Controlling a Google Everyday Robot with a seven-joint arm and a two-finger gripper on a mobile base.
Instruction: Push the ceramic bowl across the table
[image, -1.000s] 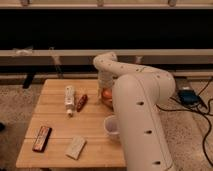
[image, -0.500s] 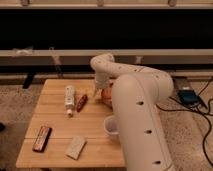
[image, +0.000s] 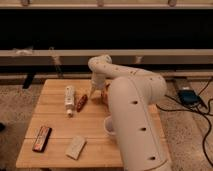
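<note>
The gripper (image: 97, 91) sits near the counter's far edge, just beside the round orange-red ceramic bowl (image: 105, 96) on the light wooden plank counter (image: 55, 125); whether it is open or closed cannot be told.

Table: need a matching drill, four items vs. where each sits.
Items:
1. bowl
2. cup
3. dark bar
4. white bottle

Places:
A. peeking out at the picture-left side of the arm, toward the near edge of the table
B. lying beside a reddish packet
C. mid-table, mostly hidden by the arm, right by the lowered gripper
D. near the front corner on the picture's left

Pairs: 1-C, 2-A, 3-D, 4-B.
</note>
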